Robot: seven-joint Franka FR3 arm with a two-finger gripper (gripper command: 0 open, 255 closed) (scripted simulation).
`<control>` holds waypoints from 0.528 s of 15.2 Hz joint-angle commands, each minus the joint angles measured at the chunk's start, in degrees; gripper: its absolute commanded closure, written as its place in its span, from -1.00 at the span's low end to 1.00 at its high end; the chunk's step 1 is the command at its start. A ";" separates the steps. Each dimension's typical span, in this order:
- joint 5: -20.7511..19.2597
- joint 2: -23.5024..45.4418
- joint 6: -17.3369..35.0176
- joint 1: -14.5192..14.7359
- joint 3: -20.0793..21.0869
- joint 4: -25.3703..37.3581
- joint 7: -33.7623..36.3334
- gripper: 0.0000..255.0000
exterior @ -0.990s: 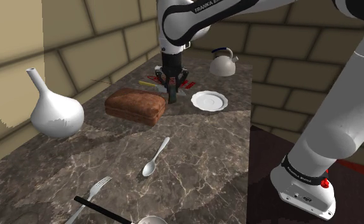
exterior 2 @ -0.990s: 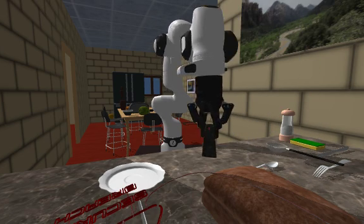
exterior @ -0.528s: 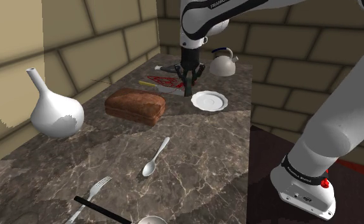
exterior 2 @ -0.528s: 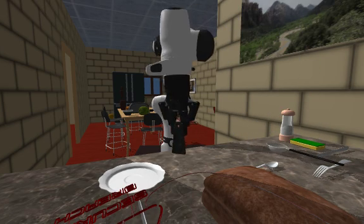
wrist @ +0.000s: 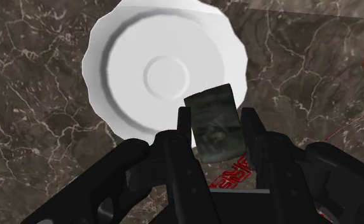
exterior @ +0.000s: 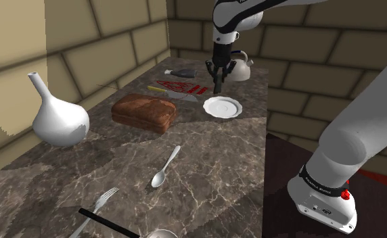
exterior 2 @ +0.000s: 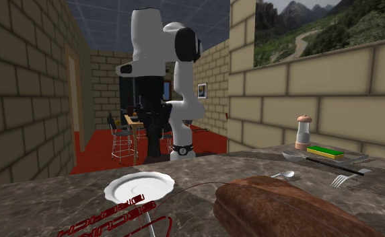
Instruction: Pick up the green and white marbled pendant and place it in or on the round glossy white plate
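Observation:
My black gripper [wrist: 216, 122] is shut on the pendant [wrist: 216, 126], a grey-green marbled block clasped between the two fingers. The round white plate [wrist: 165, 69] lies on the marble counter right below, and the pendant overlaps its near rim in the wrist view. In the shoulder view the gripper [exterior: 218, 87] hangs a little above the far edge of the plate [exterior: 221, 107]. The second exterior view shows the plate [exterior 2: 138, 185] at the front, with the gripper [exterior 2: 155, 138] dark behind it.
A brown loaf [exterior: 143, 111] lies left of the plate, and red outlined items [exterior: 178, 86] sit behind it. A white kettle [exterior: 238, 66] stands at the back. A white vase [exterior: 60, 118], a spoon [exterior: 166, 165] and a fork [exterior: 97, 206] lie nearer. The counter edge [exterior: 265, 135] drops off at the right.
The arm has swung from beside the loaf toward the shoulder view's right and now hangs over the plate. In the second exterior view it has moved left. The grip has stayed shut.

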 commanded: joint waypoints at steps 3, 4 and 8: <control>-0.38 -0.34 0.52 -2.13 -2.68 -1.03 -4.75 1.00; -0.38 -0.11 1.29 -2.12 -2.68 -1.57 -4.77 1.00; -0.37 0.91 4.37 -2.10 -2.64 -3.63 -4.83 1.00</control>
